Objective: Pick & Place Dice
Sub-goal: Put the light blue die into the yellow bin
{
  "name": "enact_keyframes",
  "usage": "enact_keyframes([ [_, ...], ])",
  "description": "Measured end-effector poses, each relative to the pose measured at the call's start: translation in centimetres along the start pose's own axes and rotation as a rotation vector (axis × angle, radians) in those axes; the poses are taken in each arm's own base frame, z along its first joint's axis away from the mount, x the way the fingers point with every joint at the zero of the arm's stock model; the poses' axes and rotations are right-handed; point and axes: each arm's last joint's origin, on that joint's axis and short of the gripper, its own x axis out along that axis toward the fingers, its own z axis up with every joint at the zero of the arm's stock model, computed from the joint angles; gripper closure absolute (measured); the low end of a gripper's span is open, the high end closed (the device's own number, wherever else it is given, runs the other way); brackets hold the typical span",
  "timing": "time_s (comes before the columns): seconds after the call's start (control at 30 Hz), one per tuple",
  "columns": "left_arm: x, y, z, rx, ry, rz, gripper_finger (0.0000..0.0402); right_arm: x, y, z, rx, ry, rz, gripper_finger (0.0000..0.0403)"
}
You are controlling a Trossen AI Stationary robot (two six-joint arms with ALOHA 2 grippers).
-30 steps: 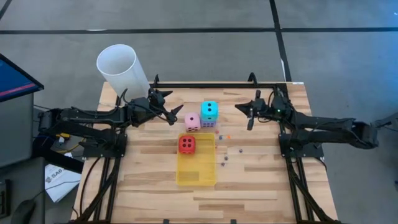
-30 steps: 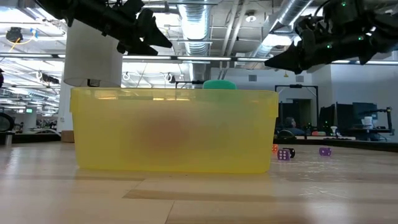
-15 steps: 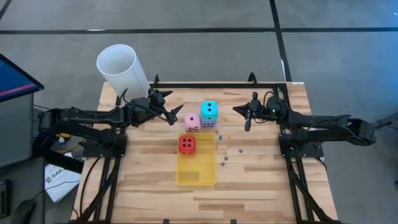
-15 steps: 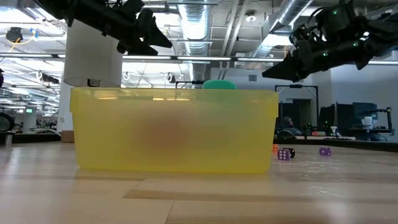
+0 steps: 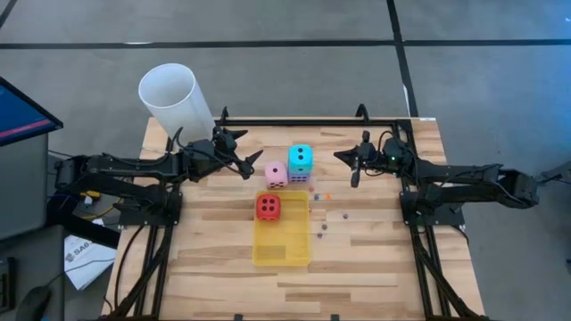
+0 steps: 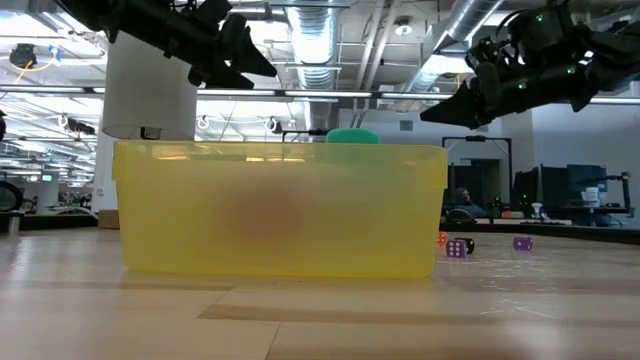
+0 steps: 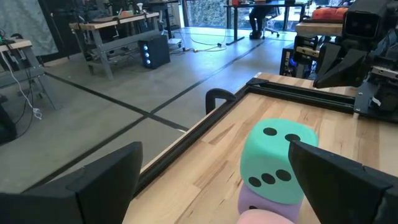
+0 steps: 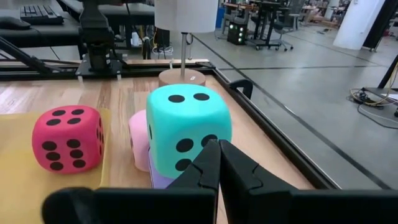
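Observation:
A cyan die [image 5: 301, 158] is stacked on a purple die [image 8: 163, 180], with a pink die [image 5: 277, 174] beside them on the table. The red die [image 5: 268, 207] lies in the flat yellow tray [image 5: 284, 245]. Several tiny dice [image 5: 321, 228] are scattered on the wood to the tray's right. My left gripper [image 5: 248, 166] hovers open just left of the pink die, above table height. My right gripper [image 5: 343, 160] hovers shut to the right of the cyan die [image 8: 186, 127], pointing at it across a gap.
A white cylinder [image 5: 174, 96] stands on a wooden base at the table's far left corner. A black rail [image 5: 294, 119] runs along the far edge. The near half of the table is bare wood [image 5: 357, 276] beyond the tray. In the low view the tray [image 6: 280, 210] hides the big dice except the cyan one's top.
My right gripper has sunk a little and edged toward the cyan die, staying shut. The dice and my left gripper have kept still.

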Motion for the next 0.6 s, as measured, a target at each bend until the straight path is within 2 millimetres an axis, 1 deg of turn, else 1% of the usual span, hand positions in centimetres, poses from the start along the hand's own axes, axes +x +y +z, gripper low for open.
enact_keyframes([
  [0.23,0.0,0.0,0.2,-0.033,-0.02,-0.016,0.0009,0.0,0.0,0.0,0.001,0.002,0.0,0.0403],
  [0.3,0.0,-0.1,0.2,-0.032,-0.015,-0.067,0.0009,0.0,0.0,0.0,0.0,0.002,0.002,0.0403],
  [0.47,0.4,-0.9,-0.3,-0.022,0.011,-0.282,0.0009,0.0,0.0,0.0,-0.002,0.002,0.002,0.0403],
  [0.6,1.7,-1.6,-1.5,-0.006,0.06,-0.292,0.0009,0.0,0.0,0.0,-0.003,-0.001,0.002,0.0403],
])
